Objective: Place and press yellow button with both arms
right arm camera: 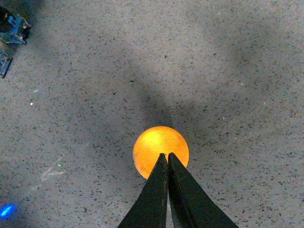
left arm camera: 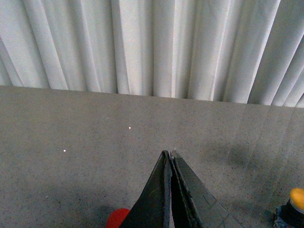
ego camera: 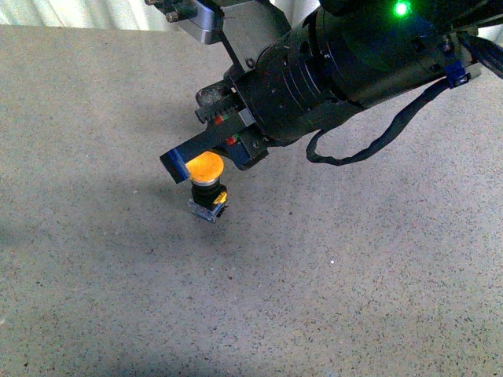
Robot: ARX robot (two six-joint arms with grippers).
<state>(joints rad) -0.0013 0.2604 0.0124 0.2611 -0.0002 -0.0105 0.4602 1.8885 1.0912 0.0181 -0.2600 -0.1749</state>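
**Front view.** The small yellow button [ego camera: 207,174], with a domed round cap, black cylindrical body and clear squarish base, stands upright on the grey speckled table [ego camera: 354,283]. The black right gripper [ego camera: 179,163] reaches in from above and behind the button. Its tip is at the cap, either just above it or touching; contact cannot be confirmed. A looped black cable [ego camera: 369,145] hangs from that arm, well apart from the button. The left gripper is not seen here.

**Left wrist view.** The left gripper [left arm camera: 171,156] has its jaws pressed together with nothing between them. The yellow button [left arm camera: 295,202] sits at the picture's edge, well apart from that tip. A red round object [left arm camera: 118,218] lies on the table, partly hidden by the fingers and on the far side of them from the button. A white pleated curtain [left arm camera: 152,47] hangs beyond the table.

**Right wrist view.** The right gripper [right arm camera: 167,159] is likewise closed flat and empty. Its tip overlaps the middle of the yellow button [right arm camera: 159,142] — over the cap's centre.

**Assessment.** Placing appears done and the pressing step is in hand. The next move calls for keeping the closed tip over the cap's centre, then pushing straight down. An edge push could tip the button over. The left gripper would need to come close if it is to steady the base.
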